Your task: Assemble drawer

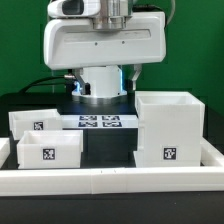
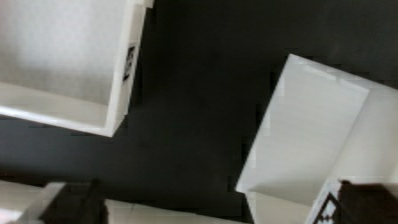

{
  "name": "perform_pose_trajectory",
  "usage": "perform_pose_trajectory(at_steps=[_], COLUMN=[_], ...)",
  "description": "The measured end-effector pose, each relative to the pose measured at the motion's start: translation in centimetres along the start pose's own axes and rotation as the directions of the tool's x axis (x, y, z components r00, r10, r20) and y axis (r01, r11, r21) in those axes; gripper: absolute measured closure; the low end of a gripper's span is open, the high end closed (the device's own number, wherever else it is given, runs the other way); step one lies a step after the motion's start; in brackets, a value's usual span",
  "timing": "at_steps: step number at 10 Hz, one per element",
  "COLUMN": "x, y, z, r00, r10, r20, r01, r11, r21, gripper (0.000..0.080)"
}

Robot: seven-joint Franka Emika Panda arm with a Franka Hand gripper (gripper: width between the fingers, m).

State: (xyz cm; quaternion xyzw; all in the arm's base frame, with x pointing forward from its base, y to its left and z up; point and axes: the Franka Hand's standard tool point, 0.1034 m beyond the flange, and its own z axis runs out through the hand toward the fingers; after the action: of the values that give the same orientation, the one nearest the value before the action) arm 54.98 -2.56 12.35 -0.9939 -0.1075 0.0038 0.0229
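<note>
In the exterior view the large white cube-like casing (image 1: 168, 125) stands at the right, its tag facing front. Two shallow white trays lie at the left, one behind (image 1: 33, 121) and one in front (image 1: 50, 150), each with a tag. The arm rises at the back centre, and its gripper fingers show below its body in this view. In the wrist view my gripper (image 2: 214, 205) is open and empty, high above the dark table. One tray (image 2: 63, 60) lies to one side of it. Another white drawer part (image 2: 329, 130) lies to the other side, and I cannot tell which part it is.
The marker board (image 1: 100, 122) lies flat between the trays and the casing, in front of the arm's base. A low white rim (image 1: 110, 180) edges the table's front and sides. Dark table surface (image 2: 205, 110) shows between the two white parts.
</note>
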Motion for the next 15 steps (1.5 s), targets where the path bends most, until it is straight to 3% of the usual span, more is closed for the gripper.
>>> perform_pose_trajectory(at_steps=[2,3,5,9,11,15], x=[-1.3,-1.9,-3.0,-4.1,-4.5,-5.0], y=[2.7,3.5,4.2,5.2,5.1,4.8], z=[0.9,1.6,3.5,7.6,9.4,11.2], r00=[0.997,0.996,0.991,0.99,0.99,0.991], r10=[0.074,0.09,0.13,0.142,0.139,0.129], r20=[0.006,0.012,0.029,0.019,0.03,0.034], r01=[-0.074,-0.09,-0.131,-0.142,-0.139,-0.128], r11=[0.997,0.995,0.99,0.99,0.99,0.992], r21=[0.031,0.029,0.048,0.007,-0.001,-0.012], gripper=[0.015,0.015,0.015,0.015,0.015,0.015])
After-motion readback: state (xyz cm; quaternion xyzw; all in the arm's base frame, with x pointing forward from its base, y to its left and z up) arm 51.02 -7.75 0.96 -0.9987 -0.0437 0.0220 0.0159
